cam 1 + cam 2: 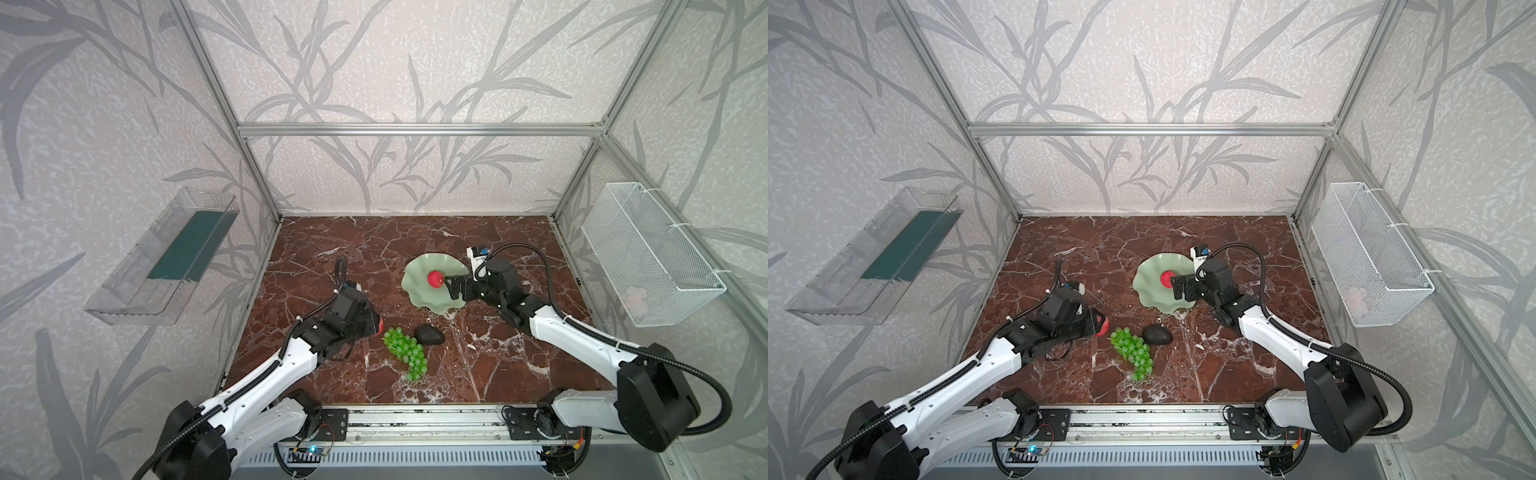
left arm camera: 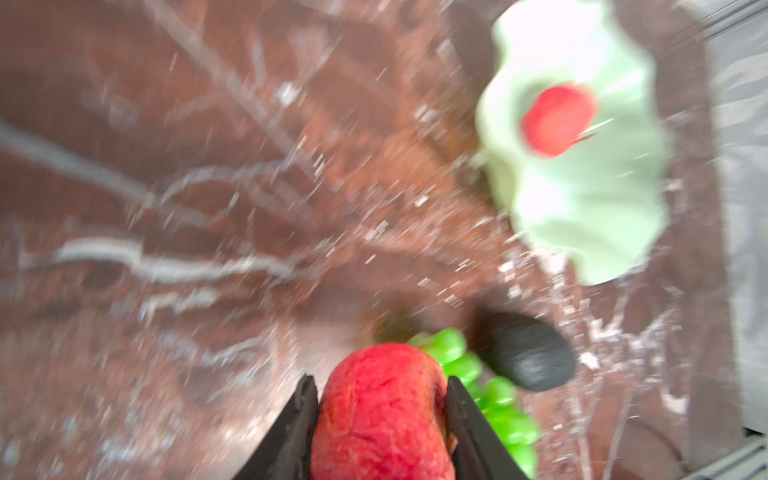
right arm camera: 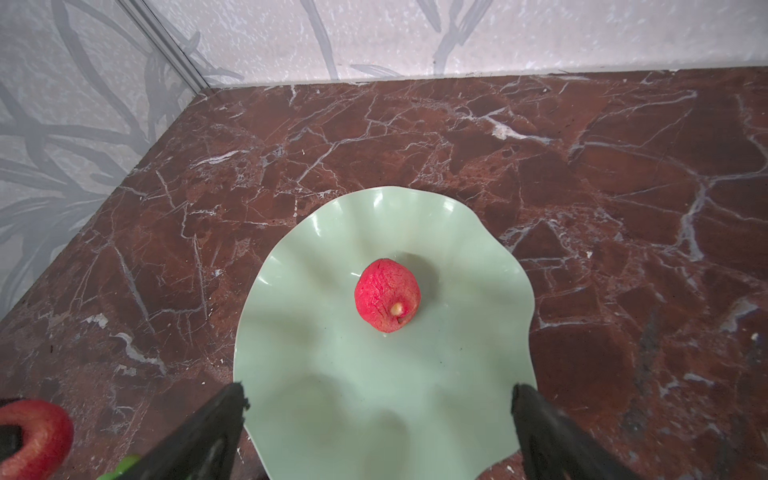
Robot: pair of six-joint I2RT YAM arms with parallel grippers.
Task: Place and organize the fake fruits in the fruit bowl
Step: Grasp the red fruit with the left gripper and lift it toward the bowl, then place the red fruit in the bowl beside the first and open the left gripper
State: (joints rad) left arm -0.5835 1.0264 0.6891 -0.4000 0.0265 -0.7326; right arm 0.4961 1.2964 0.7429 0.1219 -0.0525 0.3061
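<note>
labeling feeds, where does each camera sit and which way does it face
Both top views: high in front, facing down at the table; left arm, right arm show.
Left wrist: left arm, facing the fruit bowl; left end effector shut on a red fruit.
Right wrist: right arm, facing down into the bowl; right end effector open.
Shared: all show the bowl's other red fruit.

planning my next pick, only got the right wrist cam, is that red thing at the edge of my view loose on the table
Observer: No. That second red fruit is clamped in the left hand.
Operator: where's the avocado
Observer: The avocado lies on the table, outside the fruit bowl, on the side nearer the arms' bases.
Operator: and the grapes
Observer: The grapes lie on the table too, close beside the avocado, on the left hand's side of it.
</note>
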